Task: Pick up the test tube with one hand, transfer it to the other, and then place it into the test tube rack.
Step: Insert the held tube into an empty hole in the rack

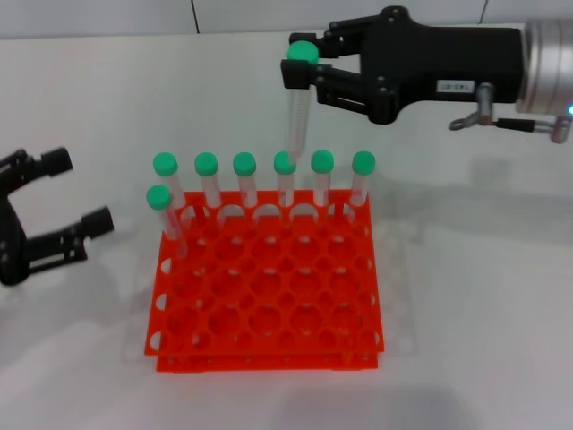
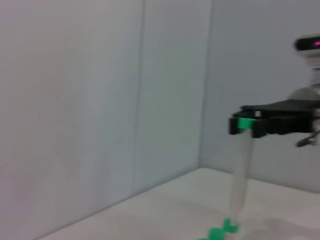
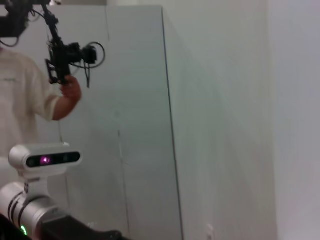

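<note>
My right gripper (image 1: 303, 63), black with a white label on a silver arm, is shut on the green cap of the test tube (image 1: 296, 121). It holds the tube upright above the back row of the orange-red rack (image 1: 269, 300). The tube's tip hangs just over a standing tube's green cap (image 1: 285, 162). The left wrist view also shows the right gripper (image 2: 246, 125) holding the test tube (image 2: 241, 175). My left gripper (image 1: 79, 190), all black, is open and empty left of the rack, well above the table.
Several green-capped tubes stand in the rack's back row (image 1: 243, 165), and one more (image 1: 159, 198) in the second row at the left. The other holes are open. The white table (image 1: 483, 296) lies around the rack. The right wrist view shows only a wall, a person and part of a robot arm.
</note>
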`<state>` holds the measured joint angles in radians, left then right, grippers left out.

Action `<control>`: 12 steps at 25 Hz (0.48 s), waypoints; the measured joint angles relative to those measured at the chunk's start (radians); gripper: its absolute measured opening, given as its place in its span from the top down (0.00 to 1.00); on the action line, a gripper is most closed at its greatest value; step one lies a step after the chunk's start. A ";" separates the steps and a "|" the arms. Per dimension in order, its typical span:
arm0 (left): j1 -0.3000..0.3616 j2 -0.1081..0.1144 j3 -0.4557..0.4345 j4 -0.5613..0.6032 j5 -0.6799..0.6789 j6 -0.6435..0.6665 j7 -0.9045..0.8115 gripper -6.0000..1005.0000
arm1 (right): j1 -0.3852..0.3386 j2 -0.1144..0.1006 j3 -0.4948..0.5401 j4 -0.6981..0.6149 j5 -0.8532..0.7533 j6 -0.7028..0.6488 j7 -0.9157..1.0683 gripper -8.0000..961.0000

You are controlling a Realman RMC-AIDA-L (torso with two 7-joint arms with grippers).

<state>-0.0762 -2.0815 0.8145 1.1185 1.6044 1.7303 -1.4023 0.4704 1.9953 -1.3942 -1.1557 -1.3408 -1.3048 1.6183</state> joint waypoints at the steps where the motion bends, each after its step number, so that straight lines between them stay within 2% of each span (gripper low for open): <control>1: 0.007 0.000 0.000 0.002 -0.001 0.016 0.001 0.11 | -0.006 0.001 0.016 -0.004 -0.002 -0.024 0.007 0.72; 6: 0.071 0.000 -0.010 0.051 0.006 0.085 -0.020 0.11 | -0.032 0.006 0.068 -0.015 -0.003 -0.096 0.019 0.72; 12: 0.176 -0.001 -0.014 0.167 0.013 0.136 -0.087 0.11 | -0.051 0.013 0.061 -0.019 -0.004 -0.103 0.011 0.72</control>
<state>0.0998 -2.0821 0.8006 1.2859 1.6170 1.8662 -1.4894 0.4198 2.0087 -1.3333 -1.1751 -1.3451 -1.4074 1.6290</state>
